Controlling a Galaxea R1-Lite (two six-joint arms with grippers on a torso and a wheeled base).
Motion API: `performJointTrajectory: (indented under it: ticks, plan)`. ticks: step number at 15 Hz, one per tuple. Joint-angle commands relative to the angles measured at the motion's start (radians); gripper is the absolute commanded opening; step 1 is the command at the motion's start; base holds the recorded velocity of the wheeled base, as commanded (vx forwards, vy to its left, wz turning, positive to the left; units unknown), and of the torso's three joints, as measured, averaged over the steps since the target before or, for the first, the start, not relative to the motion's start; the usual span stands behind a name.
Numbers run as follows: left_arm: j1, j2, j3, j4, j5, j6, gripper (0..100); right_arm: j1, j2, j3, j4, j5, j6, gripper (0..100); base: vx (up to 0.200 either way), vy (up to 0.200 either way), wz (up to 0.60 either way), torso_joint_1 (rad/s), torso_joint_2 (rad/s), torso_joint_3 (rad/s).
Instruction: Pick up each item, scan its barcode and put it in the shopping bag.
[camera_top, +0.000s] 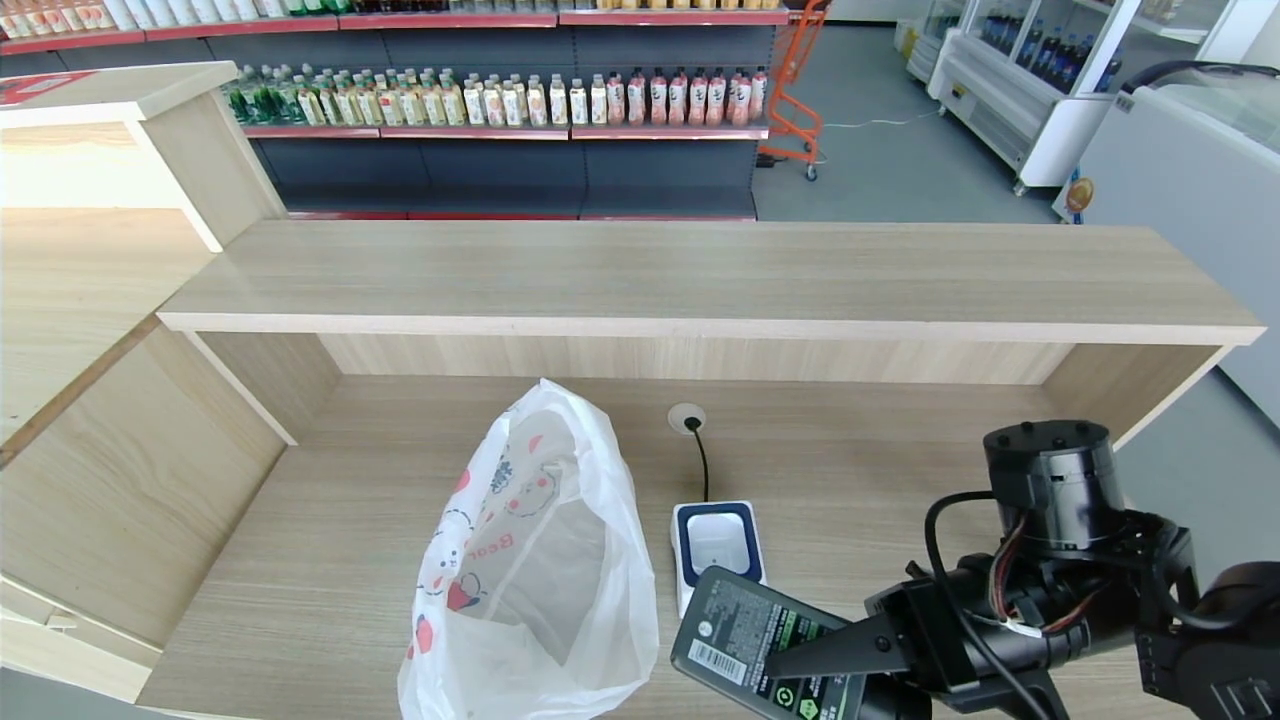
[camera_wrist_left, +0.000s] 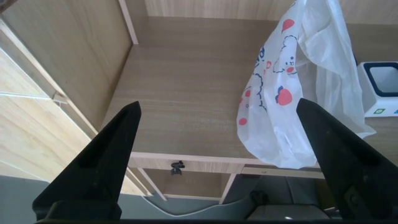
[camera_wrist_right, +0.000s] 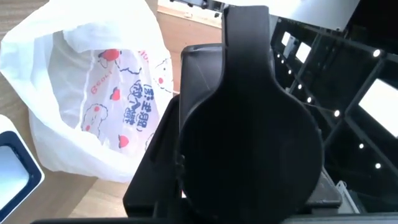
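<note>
Clock directions taken on the head view.

Counter (camera_top: 330, 560): light wood, lower work surface with a raised upper ledge (camera_top: 700, 275) across its 12 o'clock side.

Shopping bag (camera_top: 540, 560): white plastic with a red and black cartoon print. It stands slumped near the middle of the work surface, toward the 6 o'clock edge. The right wrist view shows its mouth gaping.

Scanner (camera_top: 716, 540): white with a blue rim, window facing up, lying just beside the bag at the bag's 3 o'clock. Its black cable (camera_top: 703, 465) runs toward 12 o'clock into a round grommet (camera_top: 686, 417).

Right gripper (camera_top: 800, 672): at the scanner's 5 o'clock, fingers clamped on a dark flat pack (camera_top: 735, 625). The pack is tilted and held above the counter. Its face, with a white barcode label and green marks, is turned up. Its far corner overlaps the scanner's 6 o'clock edge in the head view — whether they touch cannot be told.

Left gripper (camera_wrist_left: 219, 109): fingers spread wide with nothing between them. It hangs over the counter's 6 o'clock edge on the bag's 9 o'clock side, well apart from the bag.

Background: shelves (camera_top: 500, 100) of bottles at 12 o'clock, chest freezers (camera_top: 1180, 170) at 2 o'clock.
</note>
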Motion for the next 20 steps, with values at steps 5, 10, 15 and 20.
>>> performJointTrajectory:
  ticks: [5, 10, 15, 20]
  plan:
    - [0.0, 0.0, 0.0, 0.0, 0.001, -0.001, 100, 0.001, -0.015, -0.011, 0.006, -0.002, 0.091, 0, 0.0, 0.0, 0.0, 0.0, 0.0, 0.0]
    - [0.0, 0.0, 0.0, 0.0, 0.001, -0.001, 100, -0.459, -0.358, -0.048, -0.02, -0.054, 1.085, 0, 0.0, 0.0, 0.0, 0.0, 0.0, 0.0]
    - [0.0, 0.0, 0.0, 0.0, 0.001, -0.001, 100, -0.555, -0.358, 0.02, 0.129, -0.293, 1.996, 0, 0.0, 0.0, 0.0, 0.0, 0.0, 0.0]
    - [0.0, 0.0, 0.0, 0.0, 0.001, -0.001, 100, -0.298, -0.184, -0.061, 0.15, -0.467, 2.775, 0, 0.0, 0.0, 0.0, 0.0, 0.0, 0.0]
